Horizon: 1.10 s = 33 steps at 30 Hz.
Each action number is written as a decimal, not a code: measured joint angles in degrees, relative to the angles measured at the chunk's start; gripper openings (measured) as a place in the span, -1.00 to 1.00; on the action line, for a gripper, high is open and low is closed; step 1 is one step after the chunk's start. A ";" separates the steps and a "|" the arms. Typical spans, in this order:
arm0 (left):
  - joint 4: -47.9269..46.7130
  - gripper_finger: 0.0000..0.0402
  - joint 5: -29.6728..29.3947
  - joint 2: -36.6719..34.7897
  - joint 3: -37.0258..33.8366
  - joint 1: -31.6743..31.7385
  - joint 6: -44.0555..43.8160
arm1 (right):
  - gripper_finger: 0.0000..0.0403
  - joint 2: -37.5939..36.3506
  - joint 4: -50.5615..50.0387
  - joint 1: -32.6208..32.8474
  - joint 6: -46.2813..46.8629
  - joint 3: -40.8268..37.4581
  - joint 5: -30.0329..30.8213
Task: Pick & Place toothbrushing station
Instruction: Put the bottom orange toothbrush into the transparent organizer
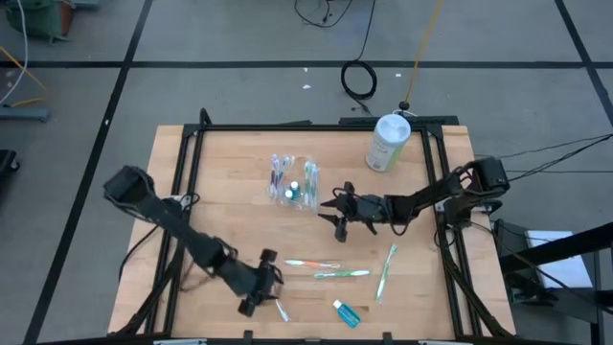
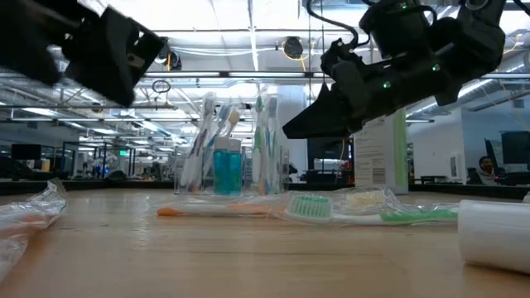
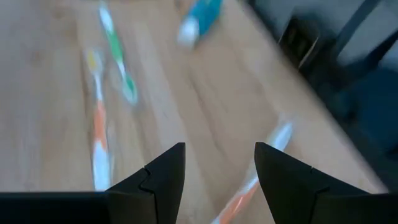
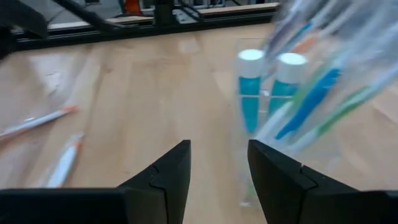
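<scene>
From above, the station (image 1: 295, 182) is standing mid-table toward the far edge (brushes and tubes inside), with the right gripper (image 1: 337, 213) hovering just right of it, fingers spread, holding nothing. The left gripper (image 1: 257, 287) is hanging near the front edge, released, a toothbrush on the wood showing between its fingers. The low view is showing toothbrushes (image 2: 315, 209) lying before the station (image 2: 228, 161). In the right wrist view, empty fingers (image 4: 161, 177) are facing the station (image 4: 292, 93).

Grey concrete floor (image 1: 239, 91) all around, crossed by dark taped lines. Coiled black cable (image 1: 359, 79) lying on it in the upper middle of the frame. Light wooden tabletop (image 1: 230, 182) inside a black frame. Beyond, at table height: large open hall, rows of ceiling lights (image 2: 248, 33), a seated person (image 2: 487, 170) far right.
</scene>
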 joint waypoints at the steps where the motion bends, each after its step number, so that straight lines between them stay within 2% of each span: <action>1: -3.36 -0.02 -0.77 1.70 1.94 -0.49 0.00 | -0.23 0.00 -0.06 0.56 0.00 0.00 0.00; 5: -13.40 -0.02 -1.10 8.55 8.72 -1.16 -0.90 | -0.23 0.00 -0.70 2.61 -0.06 -0.02 0.00; 10: -14.89 -0.02 3.07 14.42 13.23 -1.43 0.11 | -0.23 0.00 -2.26 4.73 0.97 -0.02 0.01; 18: -21.91 -0.02 1.66 14.88 18.12 -3.47 2.78 | -0.23 0.00 -2.83 6.28 0.87 -0.02 0.12; 29: -21.16 -0.02 1.65 15.21 18.20 -3.71 2.09 | -0.23 0.00 -3.07 5.67 0.86 -0.02 0.26; 33: -16.96 -0.02 4.66 17.70 18.20 -3.38 2.82 | -0.23 0.00 -3.28 5.69 0.87 -0.04 0.24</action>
